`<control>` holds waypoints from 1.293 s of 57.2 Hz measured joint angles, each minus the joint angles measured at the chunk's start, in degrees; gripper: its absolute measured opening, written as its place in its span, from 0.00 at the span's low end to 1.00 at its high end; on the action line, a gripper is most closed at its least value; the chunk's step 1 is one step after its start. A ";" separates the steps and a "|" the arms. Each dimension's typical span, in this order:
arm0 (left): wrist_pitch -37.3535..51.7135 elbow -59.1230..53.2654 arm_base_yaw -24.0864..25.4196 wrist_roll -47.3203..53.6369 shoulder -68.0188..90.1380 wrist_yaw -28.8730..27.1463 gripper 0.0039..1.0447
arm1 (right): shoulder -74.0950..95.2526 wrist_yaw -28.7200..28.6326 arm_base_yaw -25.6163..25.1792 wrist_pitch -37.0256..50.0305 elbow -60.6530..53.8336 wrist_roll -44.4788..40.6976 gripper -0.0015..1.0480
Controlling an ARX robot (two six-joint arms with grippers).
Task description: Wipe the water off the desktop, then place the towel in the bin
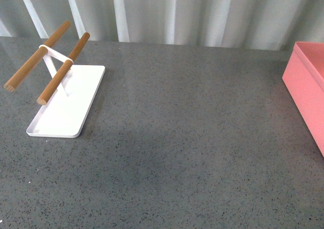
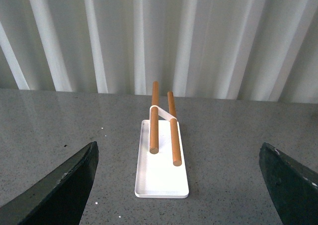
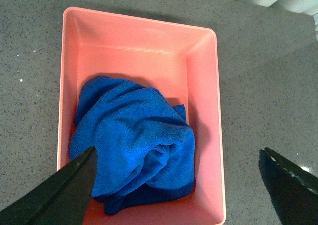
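The blue towel lies crumpled inside the salmon-pink bin, seen from above in the right wrist view. My right gripper hangs open above the bin, with nothing between its fingers. In the front view only a corner of the bin shows at the right edge of the speckled grey desktop, and neither arm appears. My left gripper is open over the desktop, empty. I see no water on the desktop.
A flat white tray with two wooden rods on a white stand sits at the left of the desktop, and the tray lies straight ahead of the left gripper. A pale corrugated wall runs along the far edge.
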 joint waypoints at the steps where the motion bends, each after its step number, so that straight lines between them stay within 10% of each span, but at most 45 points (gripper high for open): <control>1: 0.00 0.00 0.00 0.00 0.00 0.00 0.94 | -0.02 0.00 0.00 0.00 0.00 0.00 0.95; 13: 0.00 0.00 0.00 0.00 0.00 0.02 0.94 | -0.04 -0.37 -0.02 0.26 -0.15 0.00 0.93; 19: 0.00 0.00 0.00 0.00 0.00 -0.13 0.94 | -7.80 -20.02 -0.46 40.63 -21.46 10.01 0.72; 30: 0.00 0.00 0.00 0.00 0.00 0.00 0.94 | -17.16 -20.15 2.32 73.44 -42.64 14.43 0.42; 44: 0.00 0.00 0.00 0.00 0.00 0.00 0.94 | -25.27 -17.29 5.16 79.32 -57.57 15.10 0.03; 74: 0.00 0.00 0.00 0.00 0.00 0.00 0.94 | -43.30 -10.78 12.09 78.14 -74.53 15.23 0.03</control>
